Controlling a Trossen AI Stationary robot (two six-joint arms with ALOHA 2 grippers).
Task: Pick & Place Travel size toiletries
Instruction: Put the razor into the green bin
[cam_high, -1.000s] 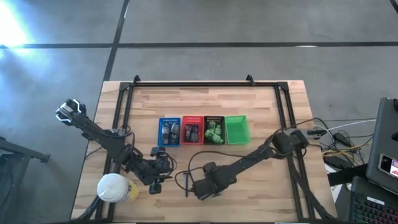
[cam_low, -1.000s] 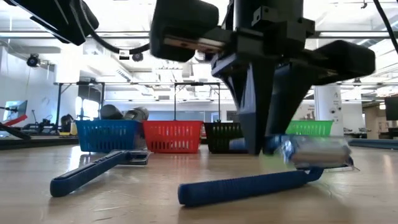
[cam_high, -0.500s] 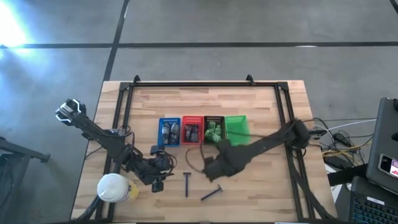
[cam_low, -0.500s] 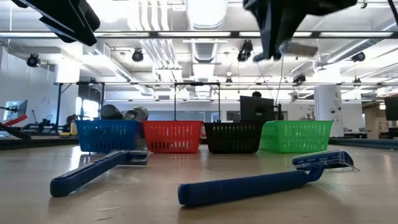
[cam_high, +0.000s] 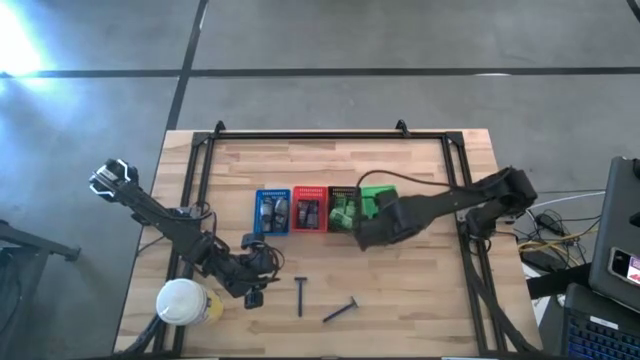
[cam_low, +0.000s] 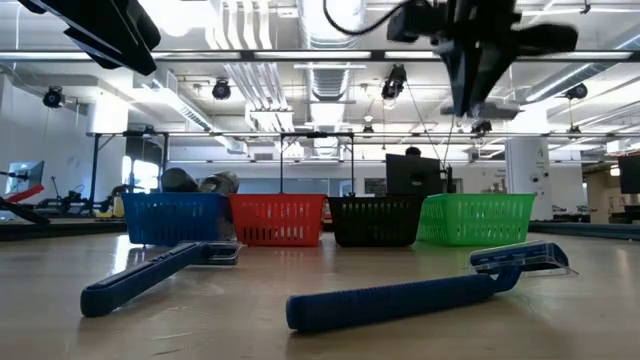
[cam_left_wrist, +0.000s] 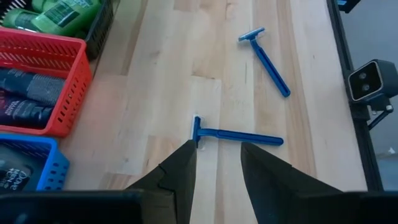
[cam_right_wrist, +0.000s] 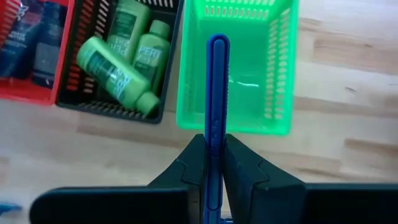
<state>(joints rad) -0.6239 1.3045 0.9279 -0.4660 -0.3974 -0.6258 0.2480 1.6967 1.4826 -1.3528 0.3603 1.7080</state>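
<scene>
My right gripper (cam_high: 366, 230) hangs in the air at the near side of the green basket (cam_high: 384, 206), shut on a blue razor (cam_right_wrist: 216, 93). Two more blue razors lie flat on the table near its near edge (cam_high: 301, 295) (cam_high: 340, 311), and both show in the low view (cam_low: 160, 275) (cam_low: 420, 290). My left gripper (cam_left_wrist: 217, 167) is open and hovers just left of the nearer razor (cam_left_wrist: 239, 135), touching nothing. Green bottles (cam_right_wrist: 118, 71) fill the black basket, and dark tubes lie in the red basket (cam_left_wrist: 31, 93) and the blue basket (cam_high: 271, 212). My right gripper pinches the razor's blue handle (cam_right_wrist: 215, 146) between its two fingers. The handle runs forward past the fingertips, along the fingers, and its rounded free end (cam_right_wrist: 217, 42) lies over the green basket. The razor is lifted clear of the table; its head is hidden behind the fingers.
Four baskets stand in a row at mid table: blue, red (cam_high: 307, 212), black (cam_high: 343, 210) and green. A white-lidded round container (cam_high: 180, 300) sits at the near left corner beside my left arm. A black frame (cam_high: 330, 135) runs around the table.
My right gripper has risen from the table near the razors at the near edge, carrying one razor. It has moved toward the far edge and to the right, up to the green basket. The two other razors have stayed where they lay.
</scene>
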